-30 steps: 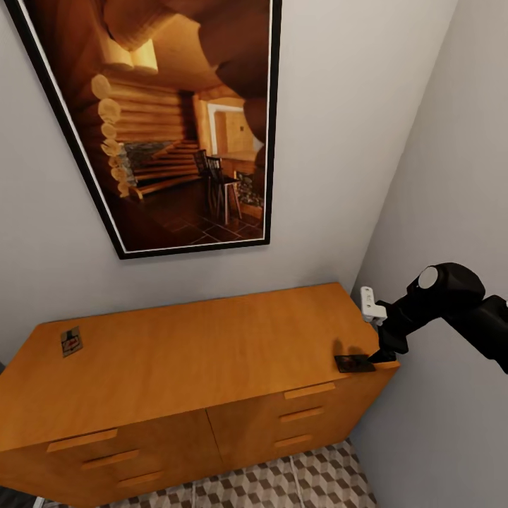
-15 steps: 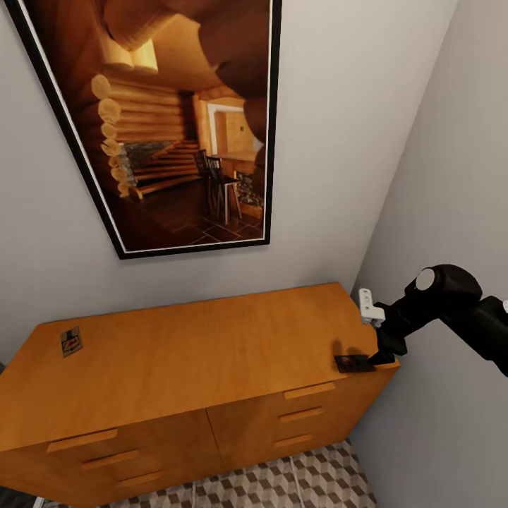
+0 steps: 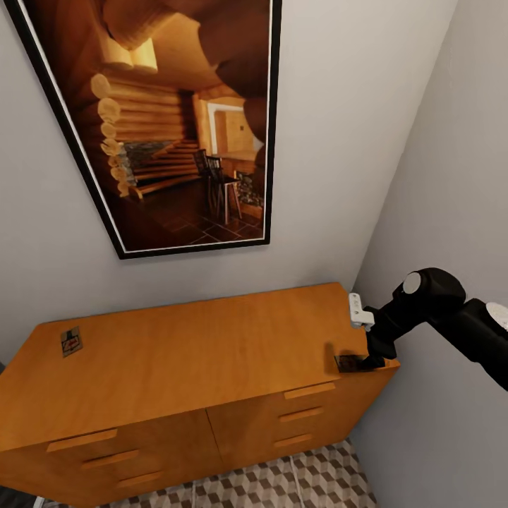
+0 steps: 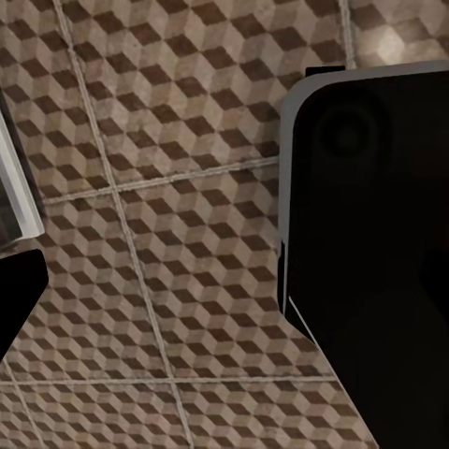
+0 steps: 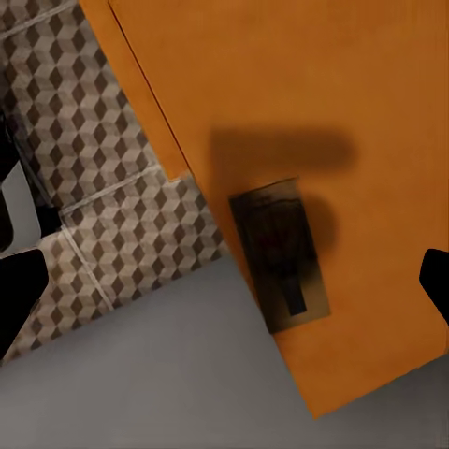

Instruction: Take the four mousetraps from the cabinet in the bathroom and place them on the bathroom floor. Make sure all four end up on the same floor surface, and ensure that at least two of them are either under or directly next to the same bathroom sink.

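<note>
A long orange-brown cabinet (image 3: 176,367) runs across the lower half of the head view, under a framed picture (image 3: 169,120) of a log room. One mousetrap (image 3: 348,363) lies at the top's lower right corner, near the front edge; another (image 3: 70,341) sits far off at the left end. The right gripper (image 3: 363,356) hangs just over the corner trap, its fingertips (image 5: 435,281) spread wide to either side and closed on nothing. Patterned floor tiles (image 3: 296,483) show at the bottom of the frame.

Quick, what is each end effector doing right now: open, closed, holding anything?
Left end effector: open, empty.
Right end effector: open, empty, poised above a mousetrap at the cabinet corner.
</note>
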{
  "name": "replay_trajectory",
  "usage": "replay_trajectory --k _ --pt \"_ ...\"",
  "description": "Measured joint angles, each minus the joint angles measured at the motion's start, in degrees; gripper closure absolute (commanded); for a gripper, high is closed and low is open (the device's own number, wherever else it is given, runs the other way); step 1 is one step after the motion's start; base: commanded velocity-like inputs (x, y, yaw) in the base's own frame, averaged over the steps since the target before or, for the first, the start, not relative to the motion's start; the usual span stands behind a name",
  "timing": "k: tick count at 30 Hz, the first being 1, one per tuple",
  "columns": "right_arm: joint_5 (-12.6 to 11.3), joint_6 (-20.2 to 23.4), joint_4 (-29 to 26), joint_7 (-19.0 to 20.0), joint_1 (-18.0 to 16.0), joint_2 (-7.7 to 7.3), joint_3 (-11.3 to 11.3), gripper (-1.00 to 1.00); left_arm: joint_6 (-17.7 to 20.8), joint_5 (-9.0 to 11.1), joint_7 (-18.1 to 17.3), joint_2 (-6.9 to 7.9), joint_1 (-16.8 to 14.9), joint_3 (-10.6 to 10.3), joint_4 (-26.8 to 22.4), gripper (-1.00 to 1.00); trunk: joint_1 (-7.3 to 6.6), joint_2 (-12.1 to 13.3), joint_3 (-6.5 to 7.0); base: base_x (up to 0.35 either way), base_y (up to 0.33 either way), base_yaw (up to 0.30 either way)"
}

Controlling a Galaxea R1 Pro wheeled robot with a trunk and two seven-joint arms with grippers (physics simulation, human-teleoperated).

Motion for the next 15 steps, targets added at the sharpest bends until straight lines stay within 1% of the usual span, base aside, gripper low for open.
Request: replay_trajectory --k 2,5,12,15 --pt "0.0 0.0 0.3 0.0 0.0 0.79 0.0 -1.00 0.0 0.0 0.0 0.00 0.0 0.0 0.0 -1.00 0.00 0.0 -0.05 0.000 0.000 -0.007" --pt "0.0 0.0 0.7 0.0 0.0 1.53 0.1 -1.00 0.0 0.0 0.0 0.00 0.0 0.0 0.0 -1.00 0.00 0.0 -0.09 0.000 0.000 -0.004" --pt "0.0 0.0 0.7 0.0 0.0 1.53 0.1 -1.00 0.0 0.0 0.0 0.00 0.0 0.0 0.0 -1.00 0.00 0.0 -0.15 0.000 0.000 -0.004" --pt "-0.1 0.0 1.0 0.0 0.0 2.06 0.1 -1.00 0.0 0.0 0.0 0.00 0.0 0.0 0.0 -1.00 0.00 0.0 -0.17 0.000 0.000 -0.002"
